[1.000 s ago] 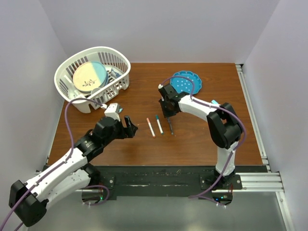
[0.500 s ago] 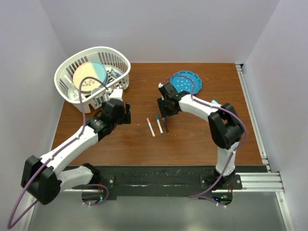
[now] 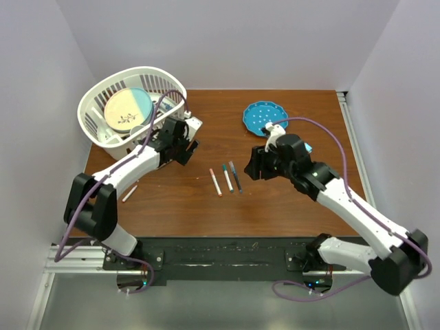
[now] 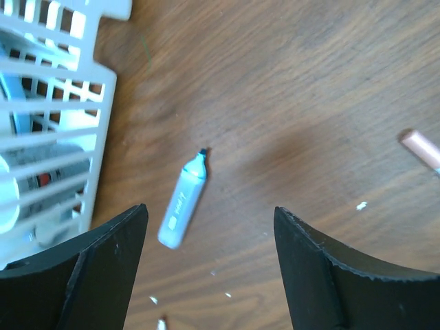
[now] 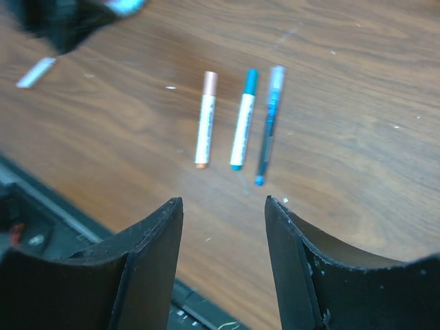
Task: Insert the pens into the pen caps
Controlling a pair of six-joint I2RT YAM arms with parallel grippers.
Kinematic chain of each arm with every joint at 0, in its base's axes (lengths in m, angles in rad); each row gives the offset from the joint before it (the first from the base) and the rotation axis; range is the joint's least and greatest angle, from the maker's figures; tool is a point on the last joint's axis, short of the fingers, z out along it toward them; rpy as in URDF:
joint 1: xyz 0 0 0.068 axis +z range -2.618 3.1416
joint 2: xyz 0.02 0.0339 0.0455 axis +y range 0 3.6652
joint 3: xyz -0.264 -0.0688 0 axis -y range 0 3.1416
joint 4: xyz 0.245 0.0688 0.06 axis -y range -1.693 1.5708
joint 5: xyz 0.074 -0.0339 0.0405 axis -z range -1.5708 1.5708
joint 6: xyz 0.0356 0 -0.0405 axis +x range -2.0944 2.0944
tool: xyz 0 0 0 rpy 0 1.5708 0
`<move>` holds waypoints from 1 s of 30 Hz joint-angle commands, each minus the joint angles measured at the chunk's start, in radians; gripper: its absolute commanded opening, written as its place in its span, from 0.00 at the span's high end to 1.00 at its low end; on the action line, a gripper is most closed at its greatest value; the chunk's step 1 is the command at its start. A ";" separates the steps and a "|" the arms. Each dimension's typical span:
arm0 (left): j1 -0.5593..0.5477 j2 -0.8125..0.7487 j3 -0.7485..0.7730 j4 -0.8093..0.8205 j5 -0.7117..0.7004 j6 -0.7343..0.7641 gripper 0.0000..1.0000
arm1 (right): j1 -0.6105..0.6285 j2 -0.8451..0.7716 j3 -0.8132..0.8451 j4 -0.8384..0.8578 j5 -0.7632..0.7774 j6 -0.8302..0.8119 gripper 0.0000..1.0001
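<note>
Jaws wide and empty on both sides. Left gripper (image 4: 210, 214) flanks a blue pen (image 4: 182, 210); right gripper (image 5: 223, 206), lower frame, sits below three pens (image 5: 243, 130).

The right gripper (image 5: 222, 206) has its two black fingers (image 5: 148, 268) spread apart, with the wooden table (image 5: 357, 103) showing between them. Just beyond the gap lies the teal-ended pen (image 5: 243, 118), white-barrelled. The salmon-ended pen (image 5: 205, 119) lies just left of the teal-ended pen, parallel to it and not touching. The blue pen (image 5: 268, 125) lies just right of it, also parallel. Well to the left of the teal-ended pen sits a small white stick (image 5: 34, 72), perhaps another pen, too blurred to tell. Above that, a dark blurred shape (image 5: 62, 24) fills the corner
</note>
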 commanded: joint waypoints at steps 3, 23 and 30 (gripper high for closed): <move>0.038 0.127 0.079 -0.038 0.088 0.153 0.23 | 0.000 -0.192 0.007 -0.050 -0.004 0.023 0.44; 0.131 0.308 0.125 -0.087 0.080 0.168 0.27 | 0.000 -0.306 0.100 -0.160 0.056 -0.014 0.43; 0.135 0.331 0.129 -0.118 0.091 0.154 0.27 | -0.002 -0.321 0.097 -0.165 0.056 -0.017 0.43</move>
